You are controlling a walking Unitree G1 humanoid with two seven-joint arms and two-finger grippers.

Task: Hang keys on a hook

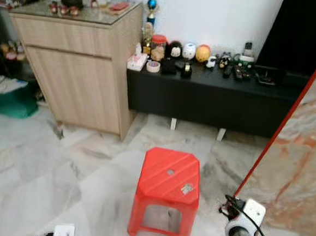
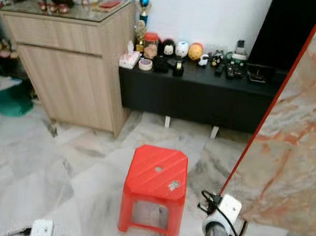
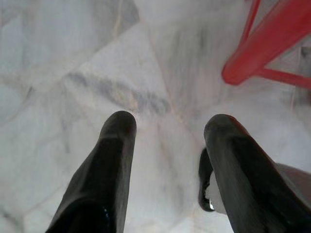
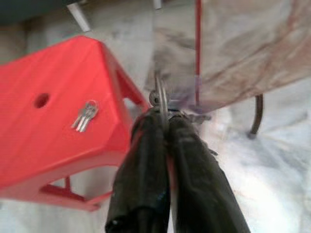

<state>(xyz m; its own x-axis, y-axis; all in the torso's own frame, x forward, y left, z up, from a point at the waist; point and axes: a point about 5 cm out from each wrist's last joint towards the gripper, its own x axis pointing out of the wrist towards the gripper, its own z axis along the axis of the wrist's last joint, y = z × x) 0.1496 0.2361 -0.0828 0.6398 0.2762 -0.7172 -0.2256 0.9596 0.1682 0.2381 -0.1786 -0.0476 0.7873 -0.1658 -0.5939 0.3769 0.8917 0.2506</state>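
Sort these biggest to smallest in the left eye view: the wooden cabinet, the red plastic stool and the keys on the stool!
1. Light wooden cabinet
2. Red plastic stool, though it stands nearer the camera, which flatters it
3. Small silver keys on the stool's top, tiniest by far

red stool (image 1: pixel 167 192), wooden cabinet (image 1: pixel 77 68), black bench (image 1: pixel 214 103)

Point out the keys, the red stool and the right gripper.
keys (image 4: pixel 85 115), right wrist view, middle of the bunch lying on the stool top.
red stool (image 1: pixel 164 176), left eye view, bare part of its seat.
right gripper (image 4: pixel 166 119), right wrist view, between the closed fingertips, which pinch a metal ring.
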